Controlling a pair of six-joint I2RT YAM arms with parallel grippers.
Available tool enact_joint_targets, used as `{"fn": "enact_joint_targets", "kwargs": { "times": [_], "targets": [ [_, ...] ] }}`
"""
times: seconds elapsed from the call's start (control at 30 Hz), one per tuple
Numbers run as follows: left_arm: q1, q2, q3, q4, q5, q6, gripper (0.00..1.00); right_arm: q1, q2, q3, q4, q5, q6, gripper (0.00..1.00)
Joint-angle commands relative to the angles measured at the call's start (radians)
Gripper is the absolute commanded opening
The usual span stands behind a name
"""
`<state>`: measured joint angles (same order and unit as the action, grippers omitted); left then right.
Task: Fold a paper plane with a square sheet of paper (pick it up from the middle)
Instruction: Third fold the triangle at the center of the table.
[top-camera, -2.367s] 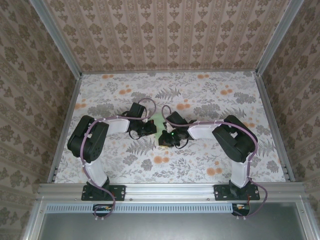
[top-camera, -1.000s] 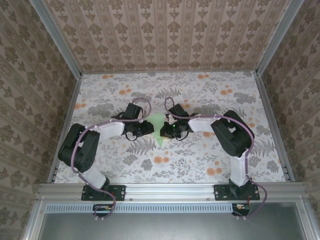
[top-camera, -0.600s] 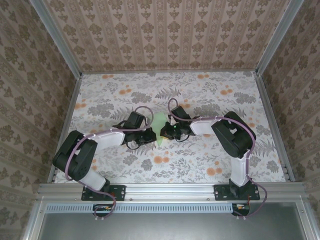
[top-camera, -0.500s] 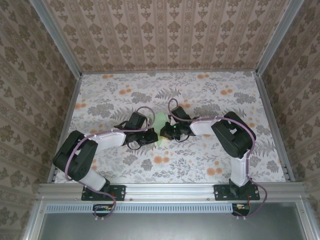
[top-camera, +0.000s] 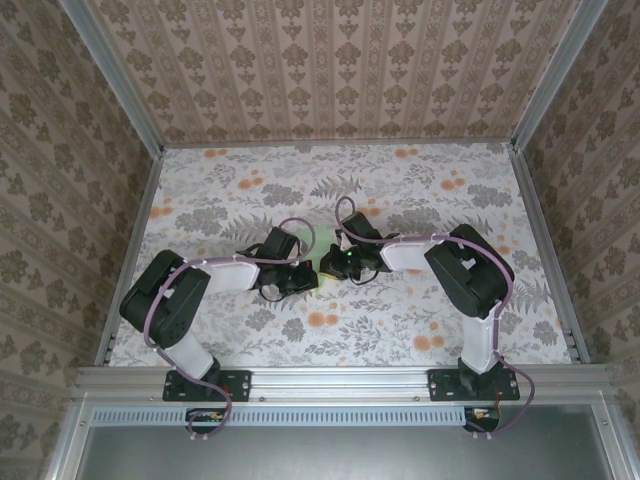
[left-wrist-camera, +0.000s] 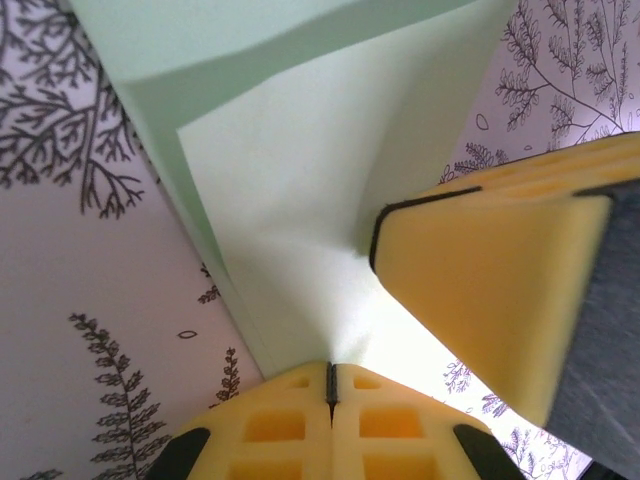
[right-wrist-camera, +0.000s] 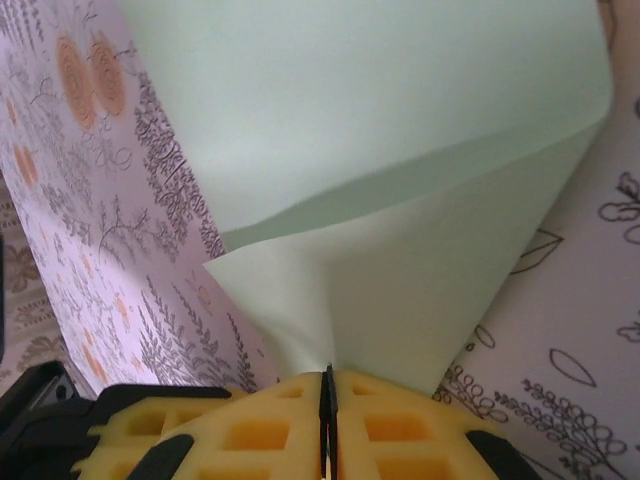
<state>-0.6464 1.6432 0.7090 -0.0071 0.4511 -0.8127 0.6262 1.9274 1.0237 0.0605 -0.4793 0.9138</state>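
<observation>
Paper sheet (left-wrist-camera: 300, 200), pale mint-green and creased into folds, sits over the middle of the floral tablecloth (top-camera: 420, 190), between both grippers. The left gripper (left-wrist-camera: 330, 375) is pinched fully closed on one edge. The right gripper (right-wrist-camera: 327, 378) is slightly open at the sheet, its yellow foam finger (left-wrist-camera: 480, 300) pressing the paper nearby.
</observation>
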Motion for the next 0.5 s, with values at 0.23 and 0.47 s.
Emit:
{"fn": "enact_joint_targets", "kwargs": {
  "times": [0.23, 0.47],
  "targets": [
    [-0.002, 0.009, -0.009, -0.117, -0.057, 0.01, 0.0, -0.003, -0.015, 0.02, -0.132, -0.036, -0.167, 0.13],
    [0.005, 0.007, -0.013, -0.148, -0.069, 0.026, 0.0, -0.005, 0.026, 0.071, -0.152, -0.049, -0.187, 0.12]
  ]
}}
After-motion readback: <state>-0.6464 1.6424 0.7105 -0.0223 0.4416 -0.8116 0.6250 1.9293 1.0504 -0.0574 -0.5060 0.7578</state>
